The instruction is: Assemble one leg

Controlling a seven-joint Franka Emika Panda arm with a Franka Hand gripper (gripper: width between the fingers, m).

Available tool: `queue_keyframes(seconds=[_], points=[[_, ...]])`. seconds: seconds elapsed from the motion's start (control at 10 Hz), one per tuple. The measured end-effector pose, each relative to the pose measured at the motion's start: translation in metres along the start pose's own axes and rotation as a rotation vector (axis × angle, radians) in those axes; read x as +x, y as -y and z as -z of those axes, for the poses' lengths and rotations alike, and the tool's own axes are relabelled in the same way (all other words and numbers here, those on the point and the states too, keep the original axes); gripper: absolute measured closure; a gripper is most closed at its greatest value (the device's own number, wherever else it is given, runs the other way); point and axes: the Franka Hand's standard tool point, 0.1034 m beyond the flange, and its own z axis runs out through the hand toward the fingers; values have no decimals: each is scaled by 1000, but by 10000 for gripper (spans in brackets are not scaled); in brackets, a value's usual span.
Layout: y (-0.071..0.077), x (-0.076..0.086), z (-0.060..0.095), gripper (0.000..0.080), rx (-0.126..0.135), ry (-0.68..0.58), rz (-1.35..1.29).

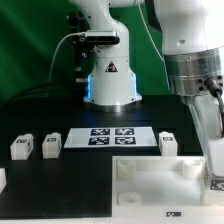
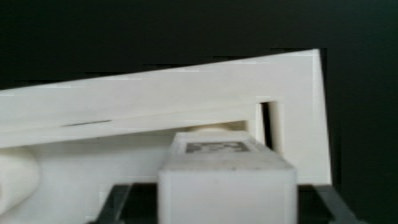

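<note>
In the wrist view a white leg [image 2: 224, 172] with a black-and-white tag on its end sits between my two dark fingers [image 2: 132, 197]. My gripper [image 2: 226, 204] is shut on it. Just beyond the leg lies the large white tabletop [image 2: 160, 105], tilted in the picture, with a round corner socket [image 2: 217, 128] right past the leg's end. In the exterior view my gripper [image 1: 214, 165] hangs at the right edge over the right corner of the tabletop [image 1: 150, 183]; the held leg is hard to make out there.
The marker board [image 1: 110, 138] lies behind the tabletop. Two loose legs [image 1: 22, 147] [image 1: 51, 146] stand at the exterior view's left, another [image 1: 168, 142] right of the marker board. A white piece [image 1: 2, 178] shows at the left edge. The robot base [image 1: 110, 85] stands behind.
</note>
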Motion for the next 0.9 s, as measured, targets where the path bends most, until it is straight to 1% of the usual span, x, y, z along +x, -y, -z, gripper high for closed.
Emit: queue_keyframes(seconds=[0.1, 0.2, 0.3, 0.4, 0.5, 0.6, 0.9], points=[[0, 0, 0, 424, 0, 0, 6], [0, 0, -1, 282, 3, -2, 75], [-2, 0, -7, 192, 30, -12, 192], [-8, -3, -11, 192, 12, -13, 264], [-9, -3, -11, 157, 10, -25, 480], [-11, -2, -10, 152, 16, -29, 576], [-12, 0, -11, 150, 9, -33, 868]])
